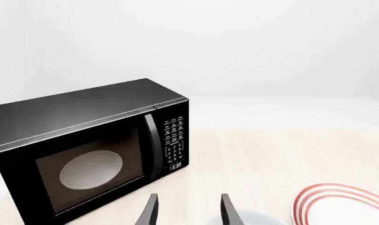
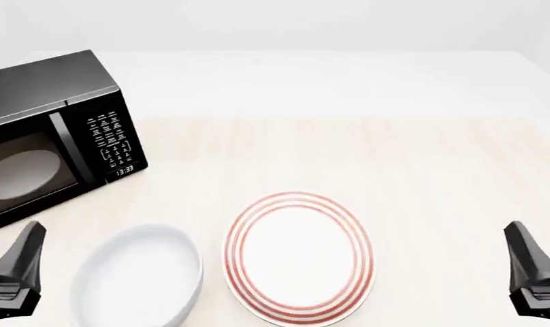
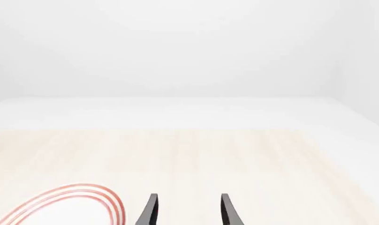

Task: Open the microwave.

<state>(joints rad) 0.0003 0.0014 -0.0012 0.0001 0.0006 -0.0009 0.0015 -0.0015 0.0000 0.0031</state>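
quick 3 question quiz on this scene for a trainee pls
1. True or false: the microwave door is shut.
2. Which sits nearer the microwave: A) the white bowl or B) the red-ringed plate?
3. Fill in: the left gripper and right gripper both have jaws that are ____ and hold nothing.

Key: 1 true; 2 A; 3 open.

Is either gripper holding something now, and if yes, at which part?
Nothing is held. The left gripper and the right gripper both have open jaws with only empty space between them. The microwave is untouched, with its door closed.
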